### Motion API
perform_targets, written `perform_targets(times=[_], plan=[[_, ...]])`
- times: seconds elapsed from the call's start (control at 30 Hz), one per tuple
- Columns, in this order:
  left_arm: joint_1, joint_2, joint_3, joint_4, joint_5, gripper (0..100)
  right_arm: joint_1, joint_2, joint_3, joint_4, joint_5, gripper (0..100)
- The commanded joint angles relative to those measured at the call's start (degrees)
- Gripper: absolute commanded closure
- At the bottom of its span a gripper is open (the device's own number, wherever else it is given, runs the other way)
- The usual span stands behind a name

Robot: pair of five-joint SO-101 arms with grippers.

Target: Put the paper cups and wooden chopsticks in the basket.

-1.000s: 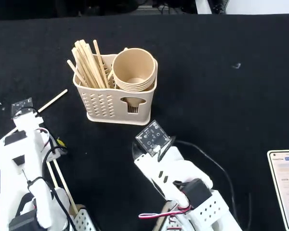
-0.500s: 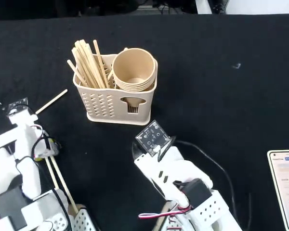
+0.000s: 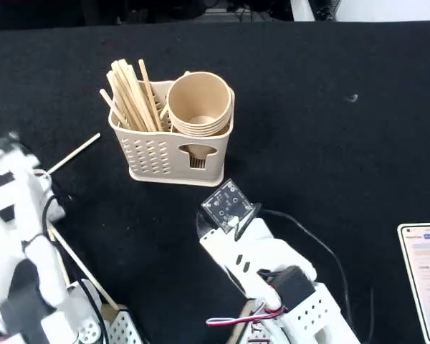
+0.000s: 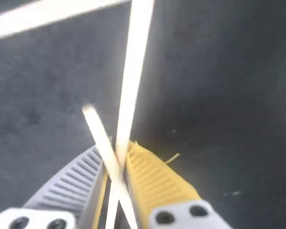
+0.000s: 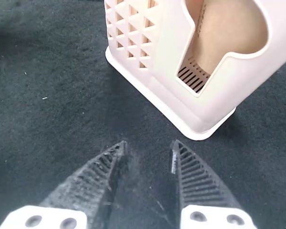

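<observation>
Left gripper point(image 4: 117, 153): closed on the held chopsticks point(image 4: 132, 71), a pair that crosses between the ribbed jaws; one projects far ahead of the jaw tips, the other only a short way.
Held chopsticks, long axis: in the high view the axis is seen running from about 11 o'clock to 5 o'clock, low at the 8 o'clock corner of the table point(image 3: 330, 143).
Basket point(image 3: 152, 154): stands upright in the upper middle of the table, at about 2 o'clock from the left arm and well apart from it.
Basket contents: a nested stack of paper cups point(image 3: 199, 100) at the 3 o'clock end, a leaning bundle of chopsticks point(image 3: 129, 89) at the 9 o'clock end.
Loose chopstick point(image 3: 75, 151): lies flat on the table at 9 o'clock of the basket, its axis running from 8 to 2 o'clock, between the left arm and the basket.
Right gripper point(image 5: 148, 149): jaws parted, nothing held; parked near the basket's 6 o'clock wall, not touching it.
Deciding relation: the left arm carries the load, so the pair is judged to need carrying toward 2 o'clock and tipping towards upright over the bundle's end of the basket.
Risk: the crossed grip is judged insecure; a stick could pivot or slip.
Outstanding: the held pair and the loose chopstick are not yet in the basket.
</observation>
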Motion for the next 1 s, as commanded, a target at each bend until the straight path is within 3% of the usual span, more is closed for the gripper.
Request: perform_targets(times=[0.0, 0.13, 0.27, 0.5, 0.7, 0.9, 0.97], plan=[[2.0, -12.9, -10.6, 8.4, 3.0, 97, -1.0, -0.9, -0.2, 0.2, 0.5, 85.0], [4.6, -25.8, -17.9, 11.4, 5.7, 97, -1.0, -0.9, -0.2, 0.2, 0.5, 85.0], [6.1, -33.0, -18.9, 8.0, 7.4, 97, -1.0, -0.9, -0.2, 0.2, 0.5, 85.0], [6.3, -36.4, -17.5, 2.5, 8.1, 97, -1.0, -0.9, -0.2, 0.2, 0.5, 85.0], [8.2, -36.5, -20.7, -6.2, 15.8, 97, -1.0, -0.9, -0.1, 0.2, 0.5, 85.0], [8.9, -32.1, -13.6, 0.3, 4.9, 96, -0.8, -0.9, -0.1, 0.2, 0.5, 85.0], [6.5, -27.7, -8.1, 2.5, -0.3, 91, -0.9, -0.9, -0.1, 0.2, 0.5, 85.0]])
